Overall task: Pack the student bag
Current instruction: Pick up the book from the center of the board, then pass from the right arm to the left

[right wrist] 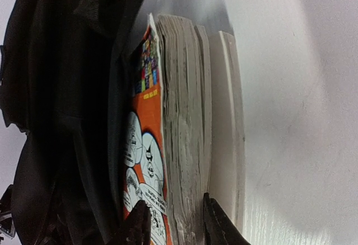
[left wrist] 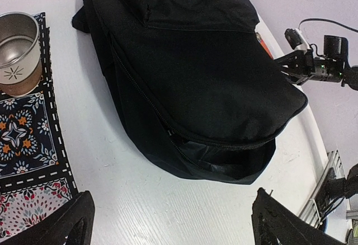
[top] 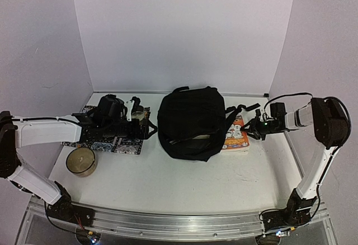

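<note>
Left gripper (left wrist: 174, 225) gapes wide; right of the student bag (top: 190, 123), right gripper (right wrist: 176, 225) straddles the orange book (right wrist: 142, 161), grip unclear.

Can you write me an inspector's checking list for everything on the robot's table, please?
Surface: white table, no spills seen.
Job's things: big soft black fabric backpack lying mid-table; thick orange-covered book pressed against its right side.
Clutter: patterned cloth mat on the left, round metal cup at its edge.
Pincers: left pincer wide open, empty; right pincer has a finger on each side of the orange book's pages, grip unclear.
Cables: black cable looping over the right arm.
Surroundings: plain pale walls; metal rail along the table's front edge; round brownish bowl in front of the mat.
</note>
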